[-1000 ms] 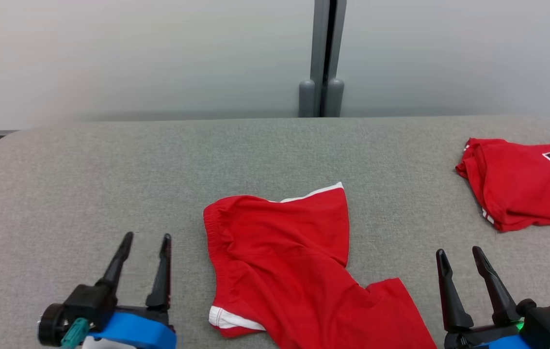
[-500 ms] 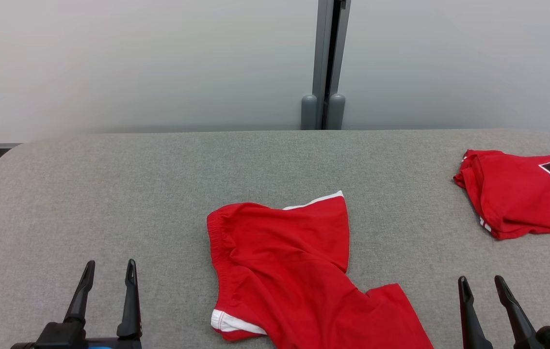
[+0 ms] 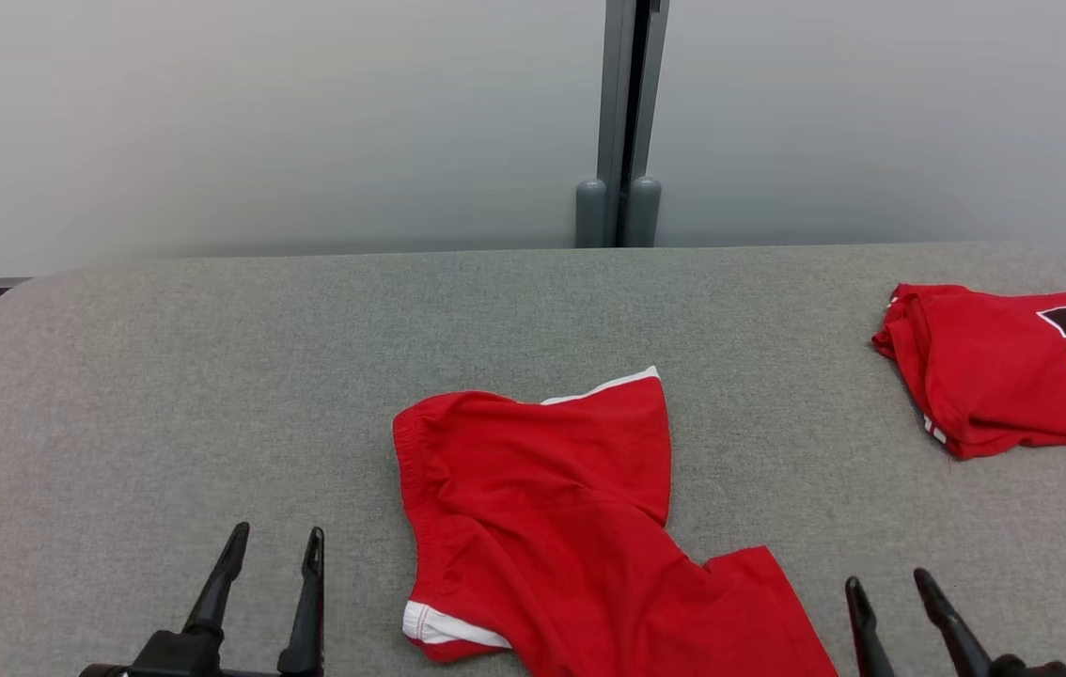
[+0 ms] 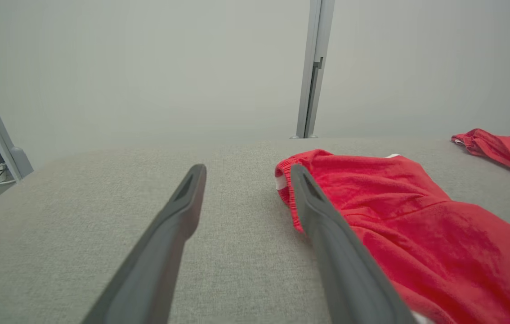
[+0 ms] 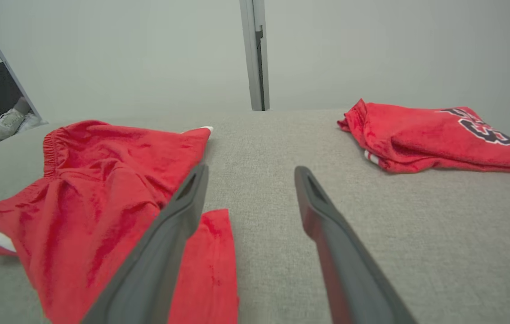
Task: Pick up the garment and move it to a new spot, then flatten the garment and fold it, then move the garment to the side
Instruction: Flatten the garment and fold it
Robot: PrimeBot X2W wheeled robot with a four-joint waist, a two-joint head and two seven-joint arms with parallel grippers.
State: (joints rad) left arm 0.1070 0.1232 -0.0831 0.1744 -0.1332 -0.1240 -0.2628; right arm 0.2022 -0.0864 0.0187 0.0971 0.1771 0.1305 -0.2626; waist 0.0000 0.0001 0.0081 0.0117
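Still spread wide and empty, left gripper (image 3: pixel 277 529) and right gripper (image 3: pixel 886 576) sit lower in head view than a second ago; red shorts (image 3: pixel 542 508) unmoved, crumpled mid-table (image 3: pixel 166 376) between them.

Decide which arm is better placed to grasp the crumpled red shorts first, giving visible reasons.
Left, marginally. The open left end effector sits beside the red shorts, at their bunched waistband edge; the right end effector, also open, flanks only a flat leg hem.
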